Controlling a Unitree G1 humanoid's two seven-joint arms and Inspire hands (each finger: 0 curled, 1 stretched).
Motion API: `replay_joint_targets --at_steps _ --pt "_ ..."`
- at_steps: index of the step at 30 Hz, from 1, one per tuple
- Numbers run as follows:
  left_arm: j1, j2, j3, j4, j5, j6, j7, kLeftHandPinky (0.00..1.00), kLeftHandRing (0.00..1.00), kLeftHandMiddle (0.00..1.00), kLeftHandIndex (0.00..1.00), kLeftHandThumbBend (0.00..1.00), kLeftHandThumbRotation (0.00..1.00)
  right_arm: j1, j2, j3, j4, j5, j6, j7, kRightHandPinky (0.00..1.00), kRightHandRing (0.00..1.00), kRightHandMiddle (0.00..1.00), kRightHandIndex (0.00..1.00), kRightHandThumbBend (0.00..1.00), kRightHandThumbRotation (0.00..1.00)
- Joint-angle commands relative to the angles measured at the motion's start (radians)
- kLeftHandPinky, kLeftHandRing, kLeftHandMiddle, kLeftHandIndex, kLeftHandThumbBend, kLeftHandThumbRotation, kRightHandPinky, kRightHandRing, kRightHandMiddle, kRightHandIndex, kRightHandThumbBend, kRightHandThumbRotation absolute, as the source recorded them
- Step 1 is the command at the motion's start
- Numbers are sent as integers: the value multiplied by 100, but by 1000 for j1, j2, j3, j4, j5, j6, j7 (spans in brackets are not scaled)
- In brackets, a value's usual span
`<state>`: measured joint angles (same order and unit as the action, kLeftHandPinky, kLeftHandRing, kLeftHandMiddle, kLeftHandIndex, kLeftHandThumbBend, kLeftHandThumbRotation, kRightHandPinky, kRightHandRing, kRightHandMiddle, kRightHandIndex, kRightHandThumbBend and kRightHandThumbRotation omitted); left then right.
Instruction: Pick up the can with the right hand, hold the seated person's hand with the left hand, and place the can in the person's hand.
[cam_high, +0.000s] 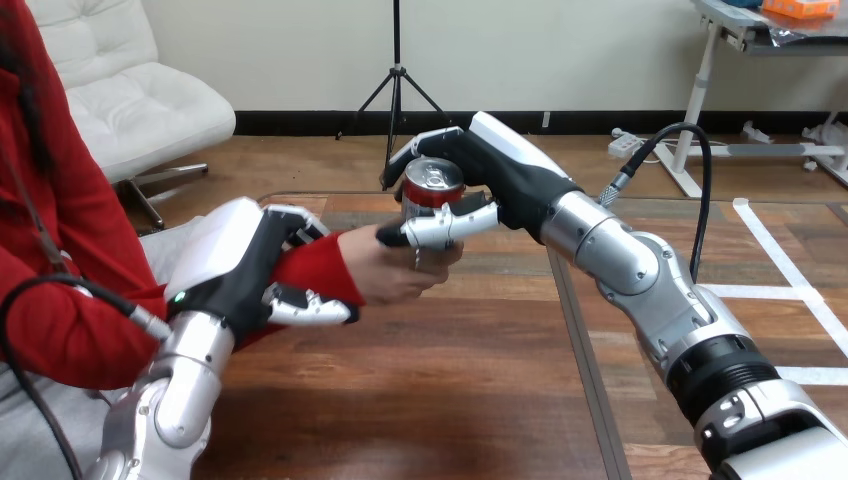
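A wooden surface (420, 400) fills the lower frame, and the handover takes place above it at the centre. The robot's right hand (505, 175) reaches in from the lower right and grips a red can (432, 185) with a silver top. Its fingers (450, 225) are clamped around the can's body, thumb across the front. The can is upright in the upper centre of the frame, with its base in the person's hand (395, 272), which lies just left of centre and cups it from below. Whether that grip is firm cannot be told. At the left of the frame the robot's left hand (235, 270) is open beside the person's red sleeve (70, 320), not gripping the wrist. The can appears to be passing from the person to the robot, so the step in hand is the right hand's grasp. To do it well, the left hand should stay open and clear of the wrist. The right hand should have its fingers secure on the can before the person lets go, then draw back to the right so the can does not tip.
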<state>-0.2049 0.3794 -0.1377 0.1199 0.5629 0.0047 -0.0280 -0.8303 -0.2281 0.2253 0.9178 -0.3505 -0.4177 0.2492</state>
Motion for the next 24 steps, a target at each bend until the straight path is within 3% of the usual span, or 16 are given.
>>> replay_joint_targets --at_steps 1,10,17,24 --pt "-153 14 6 -224 18 -25 -22 60 69 72 71 97 61 -14 -3 -34 -106 69 -12 44 57 69 73 76 100 98" --pt "-136 6 0 -244 47 -9 -17 77 80 80 78 100 72 10 -11 -41 -133 109 -15 67 64 78 82 84 100 100" --pt "-121 3 -1 -245 62 -22 -4 83 84 84 80 100 77 40 -14 -51 -159 149 -26 75 68 83 86 87 100 100" --pt "-103 4 -4 -248 70 -31 5 86 88 86 82 100 85 74 -13 -67 -196 197 -6 101 71 86 89 89 100 100"
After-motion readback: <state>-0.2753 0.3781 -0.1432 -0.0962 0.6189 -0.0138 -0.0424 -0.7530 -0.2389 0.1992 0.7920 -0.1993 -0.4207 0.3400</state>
